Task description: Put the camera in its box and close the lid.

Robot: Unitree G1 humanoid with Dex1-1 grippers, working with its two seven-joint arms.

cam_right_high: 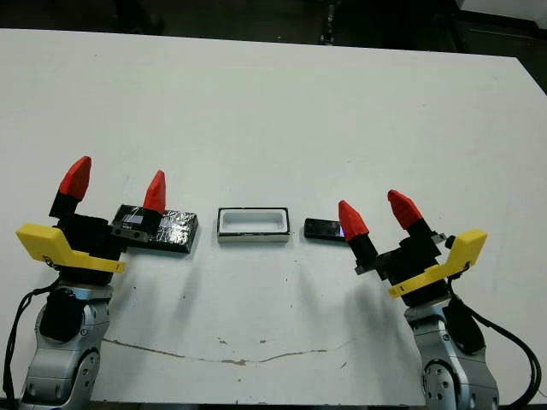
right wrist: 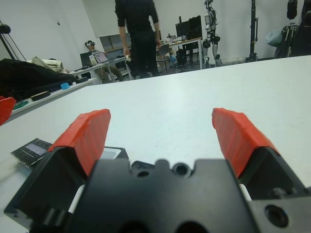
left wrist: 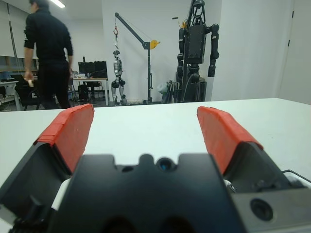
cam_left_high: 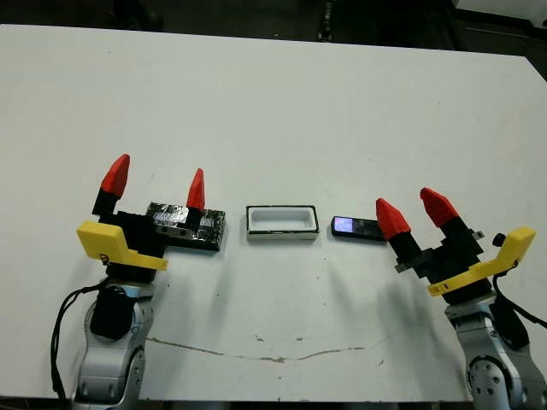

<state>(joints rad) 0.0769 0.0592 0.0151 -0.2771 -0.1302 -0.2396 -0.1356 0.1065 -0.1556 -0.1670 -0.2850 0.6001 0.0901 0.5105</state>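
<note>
While both grippers gape empty | box (cam_left_high: 280, 223) between lid (cam_left_high: 186, 225) and camera (cam_left_high: 357, 228) | left gripper (cam_left_high: 156, 181) | right gripper (cam_left_high: 415, 211)

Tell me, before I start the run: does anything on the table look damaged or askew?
Only a thin dark crack-like line across the table near the front edge. The lid, box and camera lie flat in a row.

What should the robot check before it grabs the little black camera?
1. Box open and empty: ok.
2. Camera lying flat on the table beside the box, free to grab: ok.
3. Right gripper open, next to the camera: ok.
4. Left gripper open, holding nothing: ok.
5. Lid off the box, out of the way: ok.
6. Camera lined up between the right fingers: not ok, it sits off to one side.
</note>
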